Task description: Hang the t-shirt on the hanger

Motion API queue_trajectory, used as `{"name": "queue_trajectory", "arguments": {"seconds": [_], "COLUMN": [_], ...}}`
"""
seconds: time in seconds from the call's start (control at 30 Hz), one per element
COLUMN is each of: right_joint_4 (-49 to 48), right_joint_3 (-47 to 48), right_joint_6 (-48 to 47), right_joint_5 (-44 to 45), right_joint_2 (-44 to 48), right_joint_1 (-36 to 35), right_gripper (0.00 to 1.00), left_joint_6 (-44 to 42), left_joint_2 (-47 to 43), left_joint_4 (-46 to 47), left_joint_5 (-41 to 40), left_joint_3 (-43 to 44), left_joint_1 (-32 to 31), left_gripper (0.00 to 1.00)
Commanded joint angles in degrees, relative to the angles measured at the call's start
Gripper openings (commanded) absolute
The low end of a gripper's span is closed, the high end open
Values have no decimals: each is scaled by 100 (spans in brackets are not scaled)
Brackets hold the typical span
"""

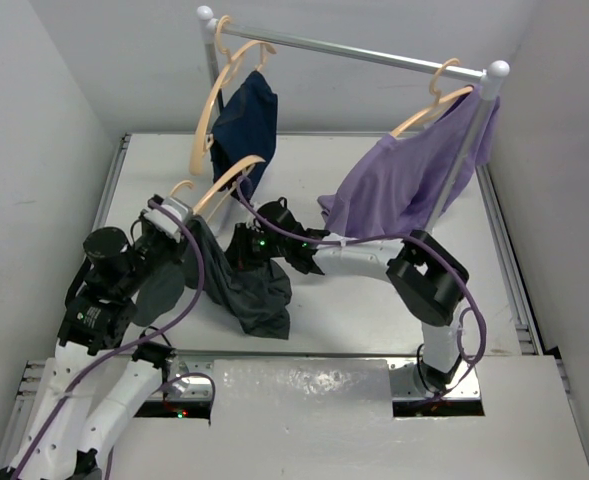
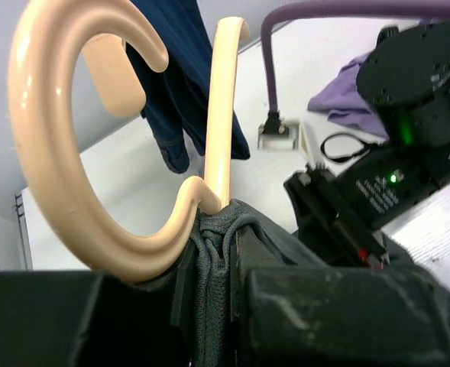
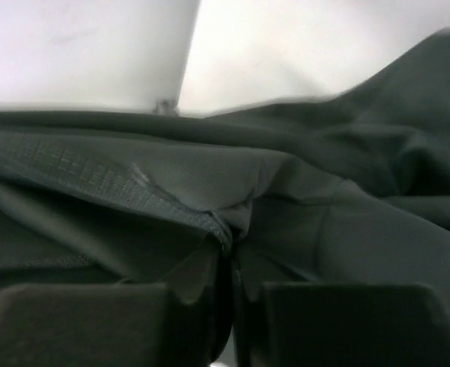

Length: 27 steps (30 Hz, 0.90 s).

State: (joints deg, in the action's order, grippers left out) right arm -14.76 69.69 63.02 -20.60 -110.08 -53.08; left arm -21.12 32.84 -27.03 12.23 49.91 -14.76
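The charcoal-grey t-shirt [image 1: 246, 290] hangs bunched between the two arms above the table. The pale tan hanger [image 1: 219, 186] rises from my left gripper [image 1: 177, 222], its hook [image 2: 64, 153] large in the left wrist view. My left gripper [image 2: 213, 264] is shut on the shirt's ribbed collar [image 2: 209, 252] and on the hanger's neck. My right gripper [image 1: 246, 252] is shut on a fold of the t-shirt [image 3: 232, 237] beside its ribbed hem. One hanger shoulder [image 2: 223, 99] sticks up bare above the collar.
A clothes rail [image 1: 354, 48] stands at the back. A navy garment [image 1: 246, 125] hangs at its left end, a lilac shirt [image 1: 404, 180] at its right, each on its own tan hanger. Purple cables loop around both arms.
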Motion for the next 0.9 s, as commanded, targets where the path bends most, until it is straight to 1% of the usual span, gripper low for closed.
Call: {"name": "queue_trajectory", "arguments": {"seconds": [0.0,0.07,0.1,0.13,0.17,0.2,0.23,0.27,0.3,0.33,0.37,0.47,0.5,0.6,0.67,0.7,0.73,0.77,0.87], "right_joint_4": [-290,-194,-11,243,855,1157,1699,1914,2099,2187,2180,2074,2057,2433,2566,2575,2575,2575,2724], "right_joint_3": [29,-227,-402,-421,-395,-247,-132,-53,0,-60,-305,-693,-833,-669,-650,-685,-694,-694,-493], "right_joint_6": [245,307,237,-16,-192,-420,-849,-1010,-1133,-1108,-1056,-888,-958,-1274,-1442,-1503,-1556,-1617,-2082], "right_joint_5": [-323,-69,142,657,941,1501,1785,2040,2303,2663,2806,3254,3351,3861,4037,4072,4116,4178,4476], "right_joint_2": [-22,257,390,530,653,881,970,1049,1216,1313,1427,1867,2024,2114,2210,2245,2289,2350,2395], "right_joint_1": [43,244,324,403,525,588,614,667,720,772,921,1194,1238,1256,1300,1326,1353,1353,1362], "right_gripper": [0,0,0,0,0,0,0,0,0,0,0,0,0,0,0,0,0,0,0], "left_joint_6": [267,215,127,-48,-119,-337,-427,-471,-550,-612,-690,-937,-1164,-1429,-1946,-2122,-2124,-2124,-2317], "left_joint_2": [-14,-32,-76,-119,-163,-251,-295,-339,-374,-384,-401,-436,-428,-331,-209,-173,-138,-77,38], "left_joint_4": [699,559,297,138,-12,-422,-635,-803,-1161,-1347,-1715,-2217,-2358,-2798,-3297,-3387,-3406,-3414,-3380], "left_joint_5": [8,-27,33,51,69,208,288,367,516,613,858,1201,1290,1623,1904,1880,1775,1496,1038], "left_joint_3": [194,317,474,563,642,825,914,985,1125,1196,1301,1407,1434,1565,1618,1610,1557,1487,1277], "left_joint_1": [-27,-26,-26,-26,-26,-35,-35,-35,-35,-35,-35,-35,-35,-35,-35,-35,-35,-35,-35], "left_gripper": [0,0,0,0,0,0,0,0,0,0,0,0,0,0,0,0,0,0,0]}}
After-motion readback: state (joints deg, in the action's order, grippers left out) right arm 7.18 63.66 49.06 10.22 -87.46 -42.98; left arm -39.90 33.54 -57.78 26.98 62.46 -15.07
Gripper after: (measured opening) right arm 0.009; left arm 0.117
